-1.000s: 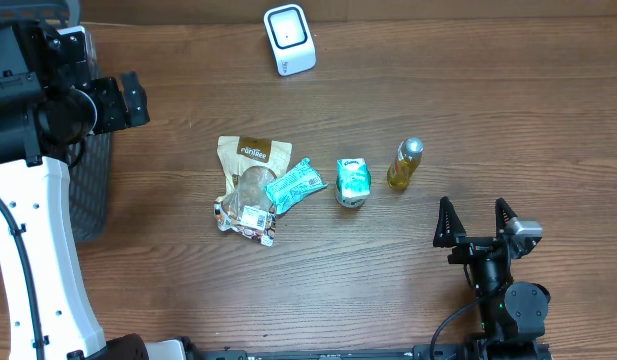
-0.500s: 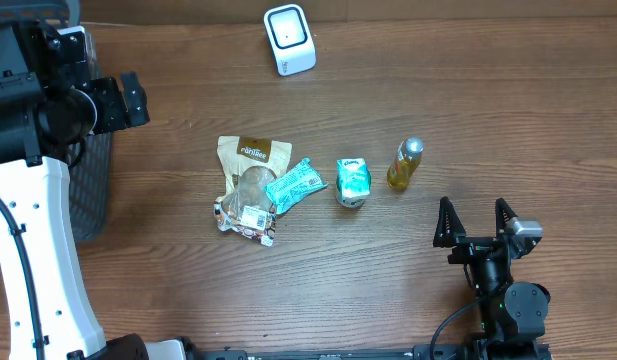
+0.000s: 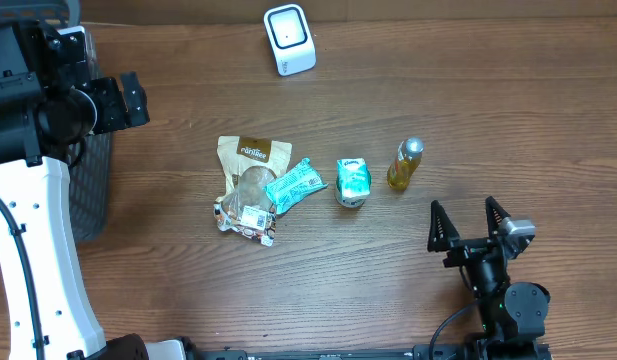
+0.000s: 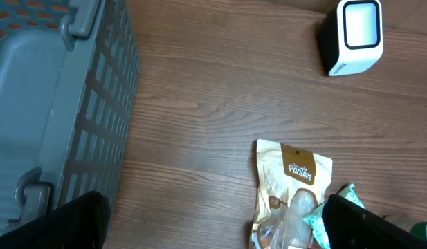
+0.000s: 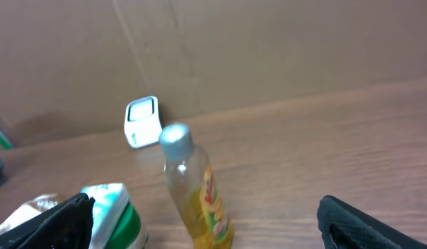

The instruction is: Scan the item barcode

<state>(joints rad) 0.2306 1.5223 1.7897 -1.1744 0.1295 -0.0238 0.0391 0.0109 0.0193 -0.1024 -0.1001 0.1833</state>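
A small bottle of yellow liquid with a silver cap (image 3: pixel 406 165) stands right of the table's middle. Left of it are a green-and-white cup (image 3: pixel 353 182), a teal packet (image 3: pixel 294 184) and a brown snack bag (image 3: pixel 250 185). The white barcode scanner (image 3: pixel 289 39) stands at the far edge. My right gripper (image 3: pixel 466 222) is open and empty, just short of the bottle (image 5: pixel 196 190), which shows between its fingers in the right wrist view. The left gripper (image 3: pixel 128 100) hangs open and empty at the far left, above bare wood, with the snack bag (image 4: pixel 291 190) beside its right finger.
A grey mesh basket (image 3: pixel 93 185) stands at the table's left edge, under the left arm, and fills the left of the left wrist view (image 4: pixel 61 104). A cardboard wall (image 5: pixel 268 48) rises behind the table.
My right gripper has crept slightly forward and left, toward the bottle. The left arm and the items have not moved.
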